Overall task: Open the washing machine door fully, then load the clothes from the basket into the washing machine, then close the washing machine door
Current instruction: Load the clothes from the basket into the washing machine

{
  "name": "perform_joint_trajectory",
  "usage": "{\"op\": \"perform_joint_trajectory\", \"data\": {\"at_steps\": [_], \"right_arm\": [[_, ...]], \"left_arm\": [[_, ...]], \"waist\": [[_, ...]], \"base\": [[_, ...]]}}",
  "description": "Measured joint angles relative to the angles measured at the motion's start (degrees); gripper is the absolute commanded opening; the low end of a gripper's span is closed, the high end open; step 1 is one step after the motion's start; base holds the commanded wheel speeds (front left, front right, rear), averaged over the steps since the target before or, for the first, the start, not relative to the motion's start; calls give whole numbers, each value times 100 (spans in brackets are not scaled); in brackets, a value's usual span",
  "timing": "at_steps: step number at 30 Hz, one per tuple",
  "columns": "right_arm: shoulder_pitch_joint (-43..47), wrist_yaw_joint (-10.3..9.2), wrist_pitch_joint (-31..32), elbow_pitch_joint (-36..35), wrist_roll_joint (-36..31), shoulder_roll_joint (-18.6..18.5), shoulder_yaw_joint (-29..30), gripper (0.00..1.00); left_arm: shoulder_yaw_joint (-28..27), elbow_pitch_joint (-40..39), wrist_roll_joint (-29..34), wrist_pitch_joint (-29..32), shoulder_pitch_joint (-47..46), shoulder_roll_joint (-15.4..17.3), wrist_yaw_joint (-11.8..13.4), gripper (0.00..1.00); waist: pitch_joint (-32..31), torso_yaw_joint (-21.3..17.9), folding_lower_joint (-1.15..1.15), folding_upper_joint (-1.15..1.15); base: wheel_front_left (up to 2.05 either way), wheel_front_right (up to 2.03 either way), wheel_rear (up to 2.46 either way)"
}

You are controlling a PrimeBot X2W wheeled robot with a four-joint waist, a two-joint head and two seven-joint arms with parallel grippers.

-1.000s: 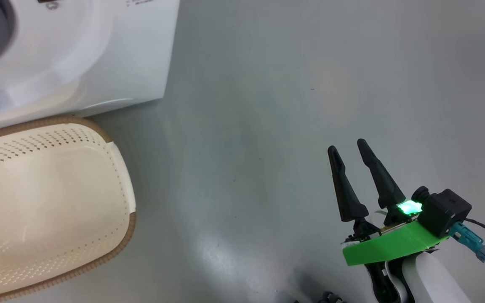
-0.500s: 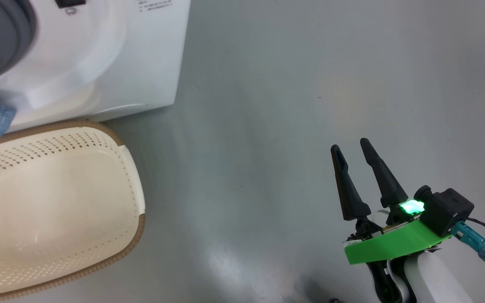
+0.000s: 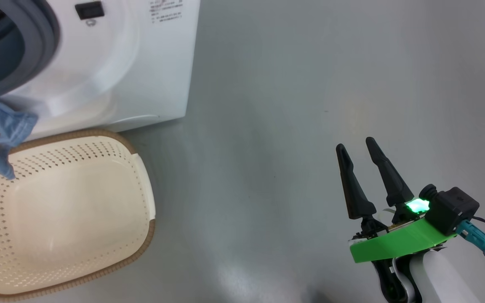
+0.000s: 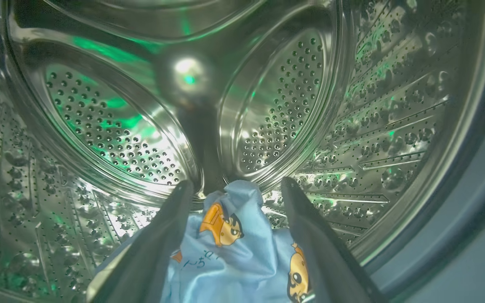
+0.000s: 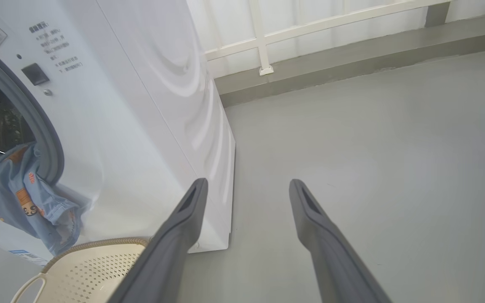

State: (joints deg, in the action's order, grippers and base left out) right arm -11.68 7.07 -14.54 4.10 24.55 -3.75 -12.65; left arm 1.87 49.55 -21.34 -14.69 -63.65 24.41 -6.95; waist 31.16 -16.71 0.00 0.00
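Reaching inside the washing machine [image 4: 112,126] with the left gripper [image 4: 236,182] spread wide, clothes [image 4: 234,252] lying loose between its fingers [image 4: 158,244] (partly hanging over the seal [image 3: 44,38], above the basket [image 3: 151,229]); push them deeper before withdrawing.

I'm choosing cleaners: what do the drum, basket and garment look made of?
Drum: likely stainless steel, polished; it gives mirror-like reflections and is punched with holes.
Basket: cream plastic, smooth, with moulded holes; its brown rim looks woven, maybe moulded too.
Garment: thin printed cloth, perhaps cotton; it folds and drapes softly.
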Motion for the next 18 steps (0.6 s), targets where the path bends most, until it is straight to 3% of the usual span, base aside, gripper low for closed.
{"op": "perform_joint_trajectory", "data": {"at_steps": [18], "right_arm": [[54, 0, 0, 35, 0, -207, 189, 100]], "left_arm": [[-809, -1589, 539, 0, 1985, -780, -56, 100]], "waist": [[-629, 326, 0, 0]], "base": [[0, 0, 0]]}}
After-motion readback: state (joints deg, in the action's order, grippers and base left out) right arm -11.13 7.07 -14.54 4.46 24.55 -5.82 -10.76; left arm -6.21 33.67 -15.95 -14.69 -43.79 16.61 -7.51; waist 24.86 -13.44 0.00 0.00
